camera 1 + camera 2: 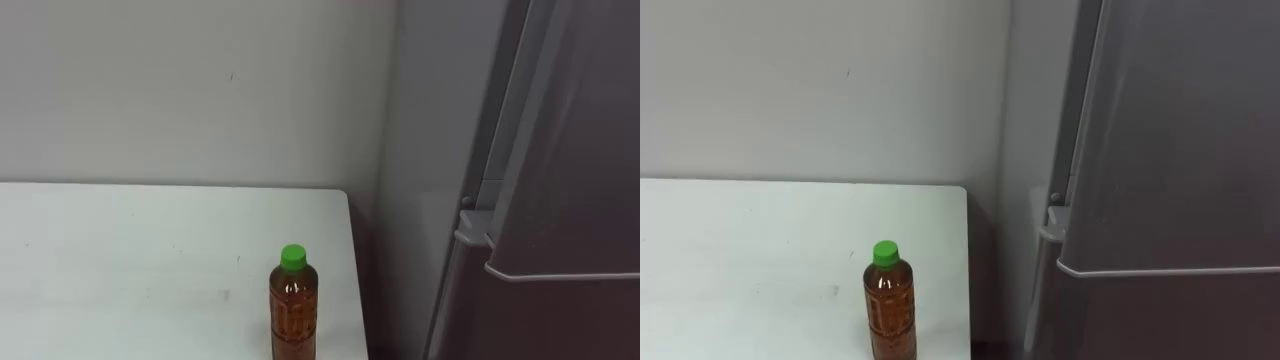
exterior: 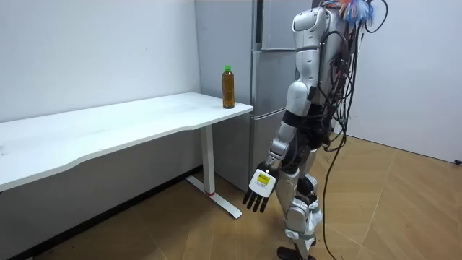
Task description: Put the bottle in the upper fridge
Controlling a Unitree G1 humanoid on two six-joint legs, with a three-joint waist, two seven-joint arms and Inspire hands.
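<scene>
A bottle (image 1: pixel 293 305) of brown liquid with a green cap (image 1: pixel 293 258) stands upright on the white bench (image 1: pixel 120 260), near the bench's right end and toward its near edge. The bench's far side runs along a pale wall (image 1: pixel 200 90). Just right of the bench stands the grey fridge (image 1: pixel 560 180), its upper door slightly open. In the room view the robot stands before the fridge, by the bench's end, its left hand (image 2: pixel 258 193) hanging low beside its leg with fingers (image 2: pixel 253 204) straight and apart, holding nothing.

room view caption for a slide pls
Robot faces the slightly open fridge, left hand hanging open at its side, bottle upright on the table corner.
</scene>
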